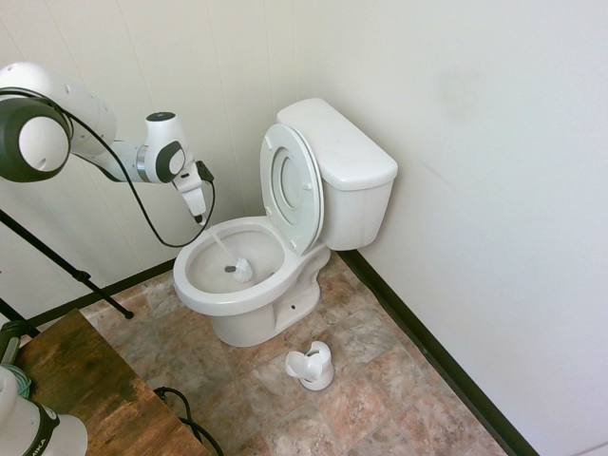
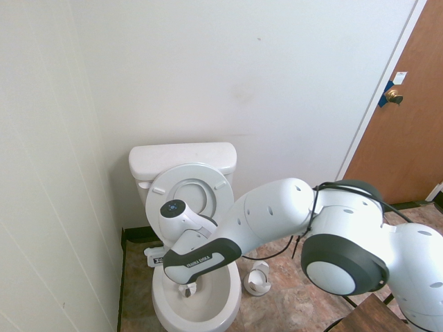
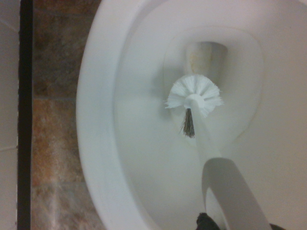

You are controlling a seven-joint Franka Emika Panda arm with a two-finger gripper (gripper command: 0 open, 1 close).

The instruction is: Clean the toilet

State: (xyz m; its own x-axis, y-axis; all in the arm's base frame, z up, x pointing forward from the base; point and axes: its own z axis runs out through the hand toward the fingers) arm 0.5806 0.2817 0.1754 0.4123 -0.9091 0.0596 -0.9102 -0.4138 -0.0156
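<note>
The toilet [image 1: 202, 285] stands against the back wall, its ring seat [image 1: 291, 185] and lid tipped up against the tank [image 1: 337, 142]. My gripper [image 1: 199, 218] hangs over the left rim of the bowl, shut on the handle of a white toilet brush [image 1: 241, 271]. The handle slants down into the bowl and the bristle head rests low inside, near the drain. The wrist view shows the brush head [image 3: 194, 97] over the drain opening, inside the toilet bowl [image 3: 96, 120]. In the second exterior view my arm covers only the back part of the bowl; the toilet tank [image 2: 183, 158] shows behind it.
A small white brush holder [image 1: 312, 366] sits on the tiled floor in front of the toilet, also seen as the holder [image 2: 259, 278] beside the bowl. A wooden table [image 1: 85, 380] stands at the near left. A brown door [image 2: 401, 124] is at the right. Walls close in on both sides.
</note>
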